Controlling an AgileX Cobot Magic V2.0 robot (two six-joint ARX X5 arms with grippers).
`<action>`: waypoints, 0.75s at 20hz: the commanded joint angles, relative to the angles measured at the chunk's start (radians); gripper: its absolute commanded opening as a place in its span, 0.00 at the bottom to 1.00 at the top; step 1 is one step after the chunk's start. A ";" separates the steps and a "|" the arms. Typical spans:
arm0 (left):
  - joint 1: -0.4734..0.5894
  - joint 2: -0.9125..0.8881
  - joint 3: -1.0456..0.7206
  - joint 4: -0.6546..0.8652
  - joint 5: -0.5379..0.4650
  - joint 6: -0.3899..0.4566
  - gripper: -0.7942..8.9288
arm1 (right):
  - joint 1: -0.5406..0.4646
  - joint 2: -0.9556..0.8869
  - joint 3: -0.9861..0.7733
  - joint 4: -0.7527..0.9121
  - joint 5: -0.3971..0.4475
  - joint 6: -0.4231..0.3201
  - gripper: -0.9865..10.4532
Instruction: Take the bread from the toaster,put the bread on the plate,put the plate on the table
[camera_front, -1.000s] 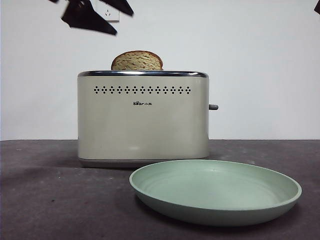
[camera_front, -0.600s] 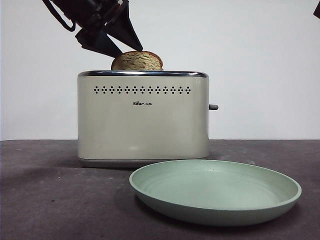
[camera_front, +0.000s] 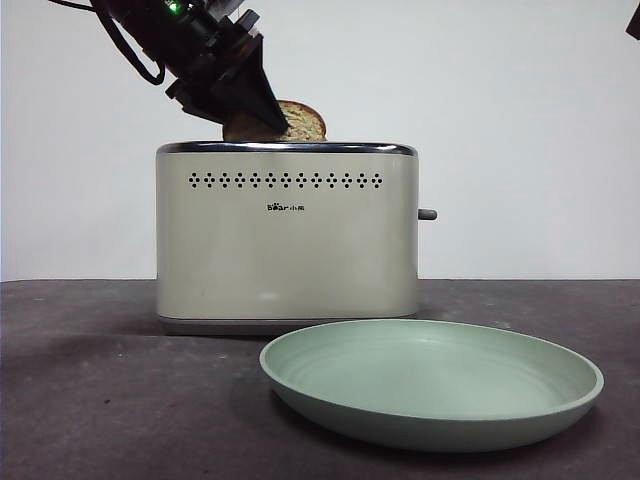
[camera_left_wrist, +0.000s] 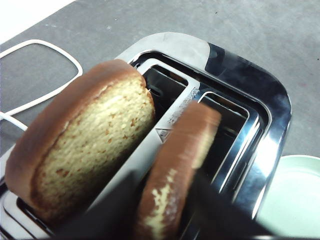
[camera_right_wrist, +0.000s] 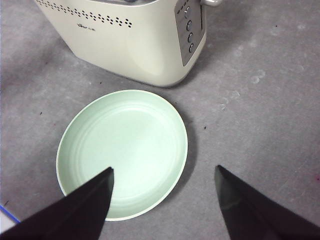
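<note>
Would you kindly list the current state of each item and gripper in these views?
bread: upright in its toaster slot, between the left gripper's fingers.
second slice: leaning in the other slot.
toaster: upright on the table.
plate: empty, flat on the table.
left gripper: open around the bread.
right gripper: open, above the plate, holding nothing.

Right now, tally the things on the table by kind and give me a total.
Bread slices: 2, bread and second slice
Toaster: 1
Plate: 1
White cable: 1
Total: 5
</note>
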 joint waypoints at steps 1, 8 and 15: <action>-0.004 0.015 0.029 0.006 -0.001 0.001 0.09 | 0.004 0.005 0.020 0.005 0.000 0.008 0.37; -0.002 -0.027 0.087 0.001 0.000 -0.021 0.09 | 0.004 0.005 0.020 0.005 -0.001 0.008 0.37; -0.002 -0.150 0.147 -0.045 0.002 -0.057 0.09 | 0.004 0.014 0.020 0.005 -0.002 0.009 0.37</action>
